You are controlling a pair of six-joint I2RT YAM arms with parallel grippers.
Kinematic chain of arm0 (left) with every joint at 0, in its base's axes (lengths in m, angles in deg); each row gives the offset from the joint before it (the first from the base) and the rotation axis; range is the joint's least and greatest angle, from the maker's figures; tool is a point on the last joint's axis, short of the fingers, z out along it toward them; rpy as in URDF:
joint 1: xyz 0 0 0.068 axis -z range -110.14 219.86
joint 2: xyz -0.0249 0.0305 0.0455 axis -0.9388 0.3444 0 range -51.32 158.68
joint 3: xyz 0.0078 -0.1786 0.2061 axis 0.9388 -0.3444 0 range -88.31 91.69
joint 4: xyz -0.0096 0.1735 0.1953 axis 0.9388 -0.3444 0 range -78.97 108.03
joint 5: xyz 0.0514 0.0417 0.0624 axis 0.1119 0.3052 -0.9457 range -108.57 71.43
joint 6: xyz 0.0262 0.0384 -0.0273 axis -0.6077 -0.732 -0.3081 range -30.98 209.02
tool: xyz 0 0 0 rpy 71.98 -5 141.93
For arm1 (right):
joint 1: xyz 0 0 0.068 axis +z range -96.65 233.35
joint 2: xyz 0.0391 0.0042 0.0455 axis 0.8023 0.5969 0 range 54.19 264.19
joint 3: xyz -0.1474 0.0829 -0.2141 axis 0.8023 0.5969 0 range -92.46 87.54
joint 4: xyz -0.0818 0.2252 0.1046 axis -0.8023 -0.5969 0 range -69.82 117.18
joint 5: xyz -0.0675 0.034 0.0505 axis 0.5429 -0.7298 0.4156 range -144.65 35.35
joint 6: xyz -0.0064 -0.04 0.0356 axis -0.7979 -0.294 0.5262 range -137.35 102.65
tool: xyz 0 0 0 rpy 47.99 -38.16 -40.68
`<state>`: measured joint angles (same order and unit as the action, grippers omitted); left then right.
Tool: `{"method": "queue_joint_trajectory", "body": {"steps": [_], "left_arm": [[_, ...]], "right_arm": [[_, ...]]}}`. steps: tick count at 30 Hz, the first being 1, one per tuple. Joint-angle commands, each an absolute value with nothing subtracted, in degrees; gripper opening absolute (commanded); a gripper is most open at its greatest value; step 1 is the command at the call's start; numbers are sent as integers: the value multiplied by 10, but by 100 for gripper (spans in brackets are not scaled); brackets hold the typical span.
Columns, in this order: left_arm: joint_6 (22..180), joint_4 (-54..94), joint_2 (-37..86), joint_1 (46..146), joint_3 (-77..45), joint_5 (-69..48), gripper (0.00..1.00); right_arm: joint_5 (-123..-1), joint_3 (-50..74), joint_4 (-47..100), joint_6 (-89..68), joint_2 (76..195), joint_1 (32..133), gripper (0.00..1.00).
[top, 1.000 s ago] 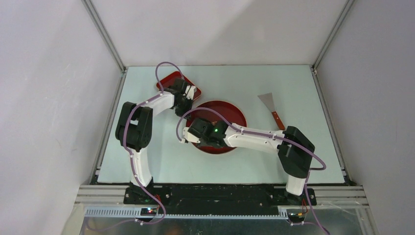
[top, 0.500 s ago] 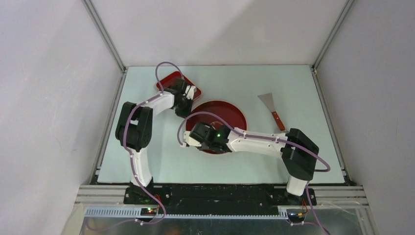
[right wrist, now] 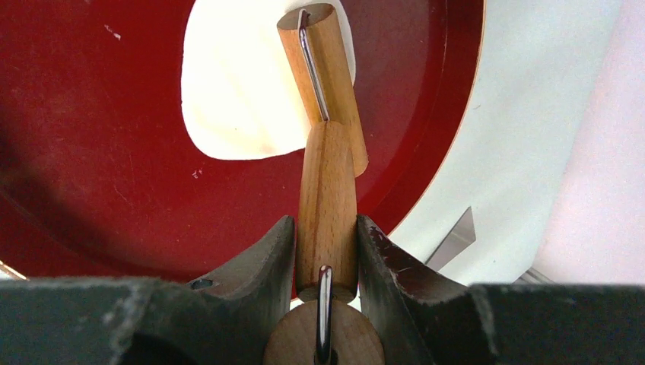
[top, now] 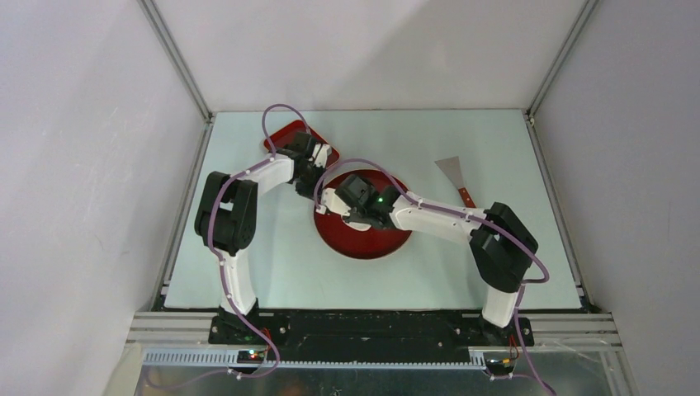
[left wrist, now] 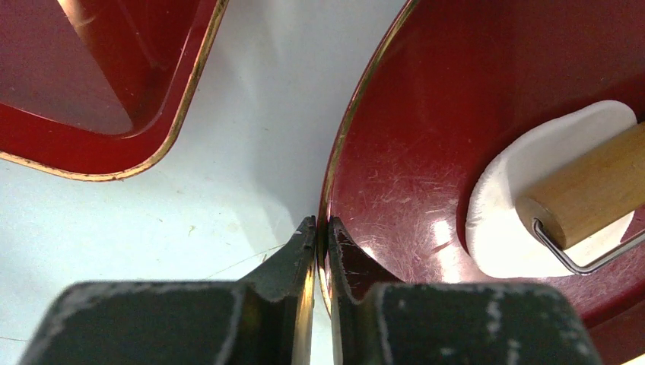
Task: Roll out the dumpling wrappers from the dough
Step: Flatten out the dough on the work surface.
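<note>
A flattened, uneven white sheet of dough (right wrist: 236, 91) (left wrist: 517, 228) lies in the round red plate (top: 363, 239) (left wrist: 426, 114). A small wooden roller (right wrist: 319, 68) (left wrist: 593, 190) rests on the dough's edge. My right gripper (right wrist: 327, 224) (top: 345, 202) is shut on the roller's wooden handle (right wrist: 327, 190), over the plate's middle. My left gripper (left wrist: 321, 226) (top: 316, 171) is shut on the plate's gold rim at its far left side. In the top view the right wrist hides part of the dough. Dumpling wrappers are out of view.
A square red tray (top: 287, 136) (left wrist: 91, 91) sits just beyond the plate at the back left, close to the left wrist. A scraper (top: 458, 183) with a metal blade and wooden handle lies to the plate's right; its blade (right wrist: 452, 239) shows beside the right fingers.
My right gripper has carried the roller from the plate's near-left edge toward its middle, away from the bases. The left gripper has kept its pinch on the rim.
</note>
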<state>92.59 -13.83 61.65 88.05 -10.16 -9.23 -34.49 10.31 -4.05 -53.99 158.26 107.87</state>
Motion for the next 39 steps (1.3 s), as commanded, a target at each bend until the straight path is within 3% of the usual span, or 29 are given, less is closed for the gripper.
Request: {"method": "queue_joint_trajectory", "body": {"steps": [1, 26, 39], "left_arm": [[923, -137, 620, 873, -84, -99, 14], [924, -137, 618, 869, -86, -97, 14], [924, -137, 618, 869, -86, -97, 14]], "right_arm": [[-432, 125, -143, -537, 1574, 1072, 0], [-461, 283, -137, -576, 1510, 1159, 0], [-378, 360, -12, -585, 1436, 1189, 0]]}}
